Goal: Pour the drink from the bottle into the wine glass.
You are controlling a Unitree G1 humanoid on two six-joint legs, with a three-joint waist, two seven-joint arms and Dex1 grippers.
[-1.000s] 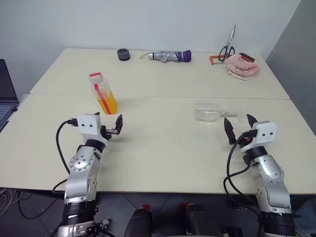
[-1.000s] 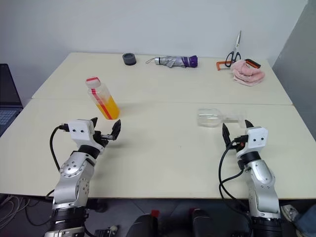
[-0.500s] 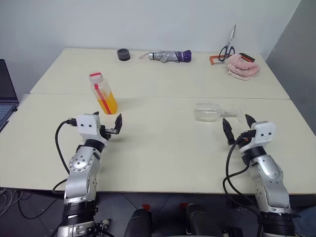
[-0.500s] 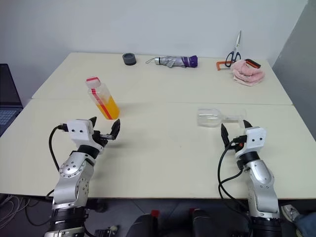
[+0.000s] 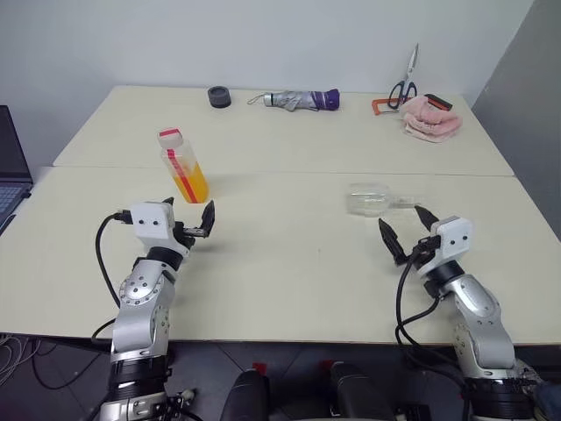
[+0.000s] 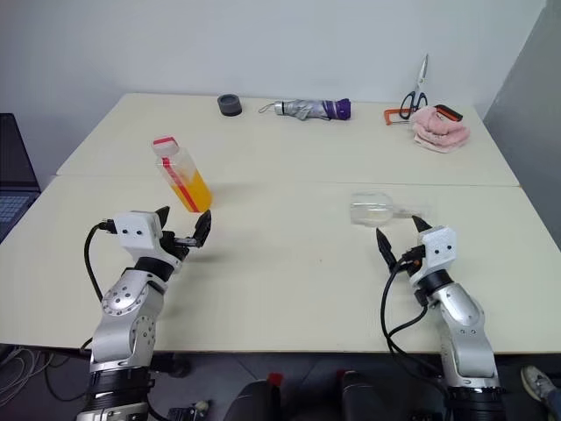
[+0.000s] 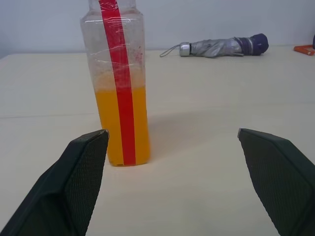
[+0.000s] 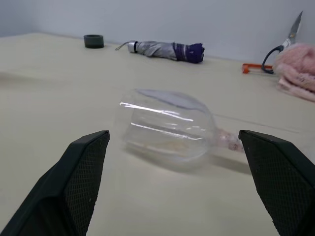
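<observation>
I am holding my left gripper (image 5: 192,221) wide and empty just short of the bottle (image 7: 118,83), standing upright with its drink (image 7: 122,125); its red stripe bears no readable writing. My right gripper (image 8: 177,187), spread and empty, is facing the wine glass (image 8: 167,125) lying sideways.

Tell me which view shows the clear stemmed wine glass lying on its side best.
The right wrist view: the clear stemmed wine glass lies close ahead, bowl plain, stem partly visible. Both eye views show it small and faint beyond the open right gripper.
</observation>
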